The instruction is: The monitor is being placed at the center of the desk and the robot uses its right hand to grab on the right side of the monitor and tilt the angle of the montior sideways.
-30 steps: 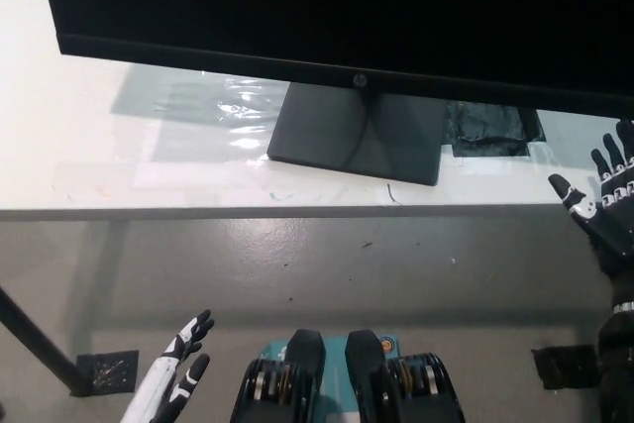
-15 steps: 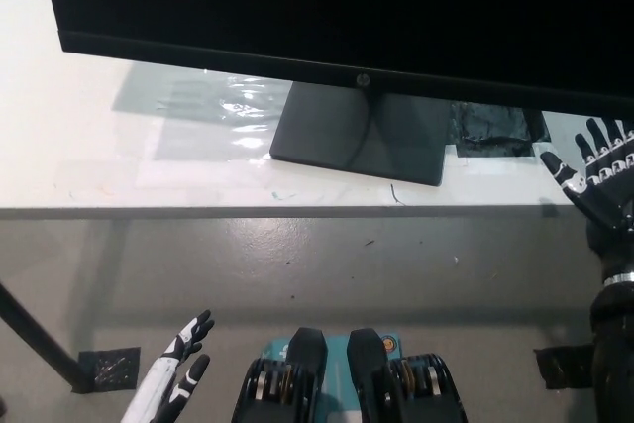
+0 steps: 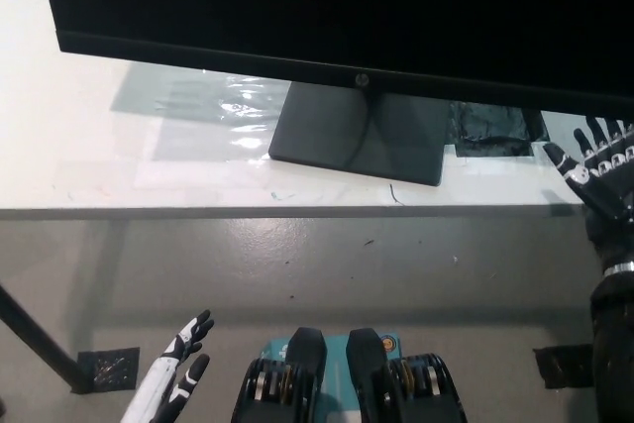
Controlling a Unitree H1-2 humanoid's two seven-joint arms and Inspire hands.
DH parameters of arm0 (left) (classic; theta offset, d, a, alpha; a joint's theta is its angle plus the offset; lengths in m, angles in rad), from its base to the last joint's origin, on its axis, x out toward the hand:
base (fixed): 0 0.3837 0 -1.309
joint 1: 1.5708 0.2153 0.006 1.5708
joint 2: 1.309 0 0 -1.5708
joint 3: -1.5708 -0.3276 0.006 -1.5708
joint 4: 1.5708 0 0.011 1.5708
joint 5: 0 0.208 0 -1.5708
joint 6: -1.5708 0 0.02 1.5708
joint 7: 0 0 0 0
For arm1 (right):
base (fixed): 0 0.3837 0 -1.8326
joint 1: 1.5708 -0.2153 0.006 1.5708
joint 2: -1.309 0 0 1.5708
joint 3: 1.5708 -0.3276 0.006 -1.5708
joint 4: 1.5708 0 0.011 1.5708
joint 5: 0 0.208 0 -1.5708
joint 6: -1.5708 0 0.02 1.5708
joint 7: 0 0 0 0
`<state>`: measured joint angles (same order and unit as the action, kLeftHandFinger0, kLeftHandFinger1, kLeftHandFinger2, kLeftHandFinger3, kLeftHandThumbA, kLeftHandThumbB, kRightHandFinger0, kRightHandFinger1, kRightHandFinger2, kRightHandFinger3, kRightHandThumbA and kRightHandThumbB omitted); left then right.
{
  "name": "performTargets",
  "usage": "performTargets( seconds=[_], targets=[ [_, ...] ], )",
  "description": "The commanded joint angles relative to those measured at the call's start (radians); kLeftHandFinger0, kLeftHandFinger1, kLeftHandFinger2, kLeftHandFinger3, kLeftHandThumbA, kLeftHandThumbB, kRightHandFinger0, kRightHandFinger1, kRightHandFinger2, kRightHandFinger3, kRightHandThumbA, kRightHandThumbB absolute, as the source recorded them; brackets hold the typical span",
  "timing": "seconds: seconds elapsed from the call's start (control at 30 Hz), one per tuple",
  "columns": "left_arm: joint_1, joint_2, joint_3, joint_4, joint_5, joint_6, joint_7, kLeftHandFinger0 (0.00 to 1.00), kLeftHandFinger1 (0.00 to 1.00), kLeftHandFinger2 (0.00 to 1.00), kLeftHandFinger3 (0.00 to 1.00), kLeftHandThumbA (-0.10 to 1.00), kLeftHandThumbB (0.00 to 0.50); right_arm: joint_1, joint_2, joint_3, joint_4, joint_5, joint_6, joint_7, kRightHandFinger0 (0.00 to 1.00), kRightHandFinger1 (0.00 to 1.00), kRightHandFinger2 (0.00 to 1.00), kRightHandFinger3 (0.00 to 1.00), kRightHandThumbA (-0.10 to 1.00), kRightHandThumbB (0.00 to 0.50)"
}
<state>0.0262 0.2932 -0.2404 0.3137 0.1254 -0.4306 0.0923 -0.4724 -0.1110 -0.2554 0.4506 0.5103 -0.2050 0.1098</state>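
one mark could be read: a small round hp logo (image 3: pixel 358 79), set at the middle of the lower bezel of the monitor (image 3: pixel 327 7), pale against the black frame, just above the stand (image 3: pixel 357 133). its letters were tiny and only just made out. no other text, number or label was legible; the dark screen was blank, and faint scribbles on the white desk (image 3: pixel 79 156) were not readable as writing.

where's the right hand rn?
Head view, far right: right hand open, raised at the desk's front edge, just below the monitor's right end, not touching.
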Motion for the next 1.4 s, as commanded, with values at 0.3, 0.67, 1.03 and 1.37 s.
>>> performTargets(
  seconds=[0.3, 0.67, 1.03, 1.37],
  targets=[
    [-0.008, 0.026, -0.006, -0.018, 0.007, -0.039, 0.027, 1.0, 1.0, 1.0, 1.0, 1.0, 0.276, -0.129, -0.031, -0.043, 0.008, 0.023, 0.023, 0.014, 1.0, 1.0, 1.0, 1.0, 1.0, 0.274],
    [-0.003, 0.024, -0.004, -0.02, -0.003, -0.039, 0.022, 1.0, 1.0, 1.0, 1.0, 1.0, 0.265, -0.168, -0.037, -0.068, 0.039, 0.02, 0.031, 0.017, 1.0, 1.0, 1.0, 1.0, 1.0, 0.29],
    [-0.003, 0.023, -0.002, -0.019, -0.001, -0.039, 0.024, 1.0, 1.0, 1.0, 1.0, 1.0, 0.279, -0.214, -0.046, -0.079, 0.105, 0.0, 0.019, 0.005, 1.0, 1.0, 1.0, 1.0, 1.0, 0.277],
    [-0.001, 0.022, -0.001, -0.015, -0.006, -0.039, 0.019, 1.0, 1.0, 1.0, 1.0, 1.0, 0.286, -0.278, -0.068, -0.082, 0.227, -0.022, -0.016, 0.012, 1.0, 1.0, 1.0, 1.0, 1.0, 0.263]
  ],
)
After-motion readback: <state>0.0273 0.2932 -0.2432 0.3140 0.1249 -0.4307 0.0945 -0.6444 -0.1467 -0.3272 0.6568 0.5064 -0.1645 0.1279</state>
